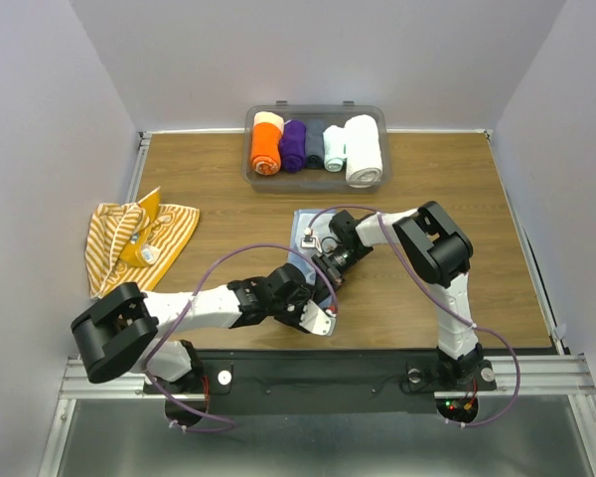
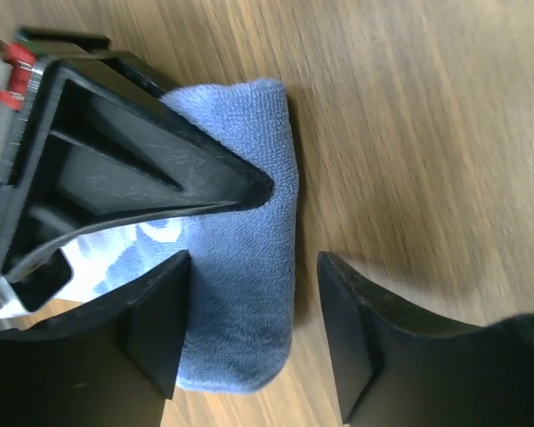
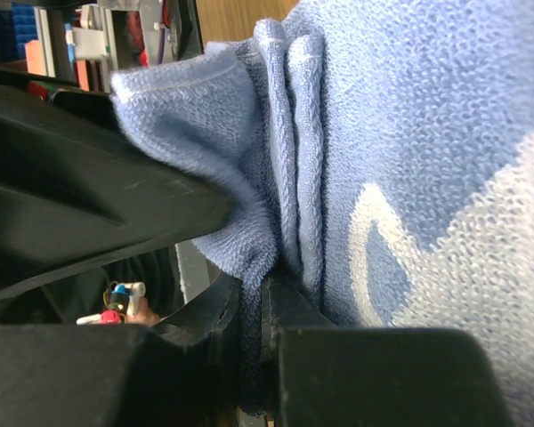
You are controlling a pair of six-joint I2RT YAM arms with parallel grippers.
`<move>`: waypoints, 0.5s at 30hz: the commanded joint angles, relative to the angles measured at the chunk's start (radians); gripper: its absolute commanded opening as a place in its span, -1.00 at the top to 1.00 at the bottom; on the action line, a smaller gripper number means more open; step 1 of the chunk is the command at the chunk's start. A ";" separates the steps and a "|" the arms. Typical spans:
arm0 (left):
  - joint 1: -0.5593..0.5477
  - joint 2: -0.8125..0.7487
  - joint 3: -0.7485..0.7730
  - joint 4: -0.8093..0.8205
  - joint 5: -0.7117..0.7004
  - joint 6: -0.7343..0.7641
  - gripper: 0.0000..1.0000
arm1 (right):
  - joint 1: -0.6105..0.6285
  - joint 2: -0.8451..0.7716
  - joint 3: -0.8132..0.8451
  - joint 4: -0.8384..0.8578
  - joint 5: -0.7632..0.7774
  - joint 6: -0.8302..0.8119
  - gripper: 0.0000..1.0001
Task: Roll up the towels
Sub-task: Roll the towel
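On the wooden table (image 1: 457,199), the striped towel (image 1: 129,243) lies crumpled at the left, not yet rolled, while the pale blue towel (image 1: 302,227) sits at centre, apparently part-rolled. The right gripper (image 3: 252,329) pinches its layered edge; the left gripper (image 2: 254,334), fingers apart, straddles the roll's end. A sideways tug could slacken the roll, or the thin pinch slip.

I am looking down on a brown wood-grain table (image 1: 457,199) boxed in by three plain pale walls: a far wall (image 1: 318,50), a left wall (image 1: 40,149) and a right wall (image 1: 566,119). The light is even and soft, with only faint shadows. Along the table's near edge I see a black strip (image 1: 328,363) and silver metal rails (image 1: 536,373). Nearer still lies a grey metal sheet (image 1: 308,447).
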State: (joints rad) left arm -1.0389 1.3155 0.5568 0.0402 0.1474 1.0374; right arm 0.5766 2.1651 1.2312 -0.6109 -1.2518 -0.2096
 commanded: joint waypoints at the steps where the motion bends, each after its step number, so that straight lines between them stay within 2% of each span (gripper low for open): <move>1: -0.004 0.028 0.028 0.060 -0.039 0.004 -0.14 | -0.007 0.015 0.030 -0.032 -0.003 -0.019 0.88; 2: -0.004 0.037 0.028 0.049 -0.031 0.001 0.05 | -0.011 0.013 0.033 -0.036 0.000 -0.020 0.86; 4: -0.004 0.039 0.029 0.014 -0.020 -0.019 0.25 | -0.017 0.009 0.047 -0.041 0.005 -0.024 0.81; 5: -0.004 0.044 0.034 -0.009 0.007 -0.037 0.45 | -0.026 0.007 0.053 -0.044 0.017 -0.022 0.78; 7: -0.004 0.048 0.048 -0.084 0.043 -0.059 0.64 | -0.037 -0.007 0.079 -0.050 0.037 -0.020 0.73; 8: -0.004 0.056 0.055 -0.106 0.081 -0.069 0.73 | -0.053 -0.017 0.091 -0.053 0.067 -0.017 0.64; 9: -0.004 0.060 0.064 -0.144 0.098 -0.100 0.76 | -0.061 -0.036 0.115 -0.055 0.080 -0.016 0.44; 10: -0.004 0.067 0.074 -0.163 0.116 -0.114 0.77 | -0.069 -0.048 0.116 -0.056 0.095 -0.011 0.43; 11: -0.004 0.074 0.080 -0.178 0.151 -0.129 0.79 | -0.092 -0.059 0.143 -0.056 0.109 -0.010 0.16; 13: -0.003 0.100 0.107 -0.222 0.182 -0.164 0.79 | -0.115 -0.086 0.172 -0.058 0.143 0.002 -0.12; 15: 0.022 0.134 0.155 -0.259 0.243 -0.184 0.80 | -0.156 -0.125 0.214 -0.059 0.173 0.012 -0.59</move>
State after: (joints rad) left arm -1.0325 1.4048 0.6434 -0.0605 0.2245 0.9386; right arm 0.5079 2.1468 1.3510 -0.7071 -1.1790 -0.1989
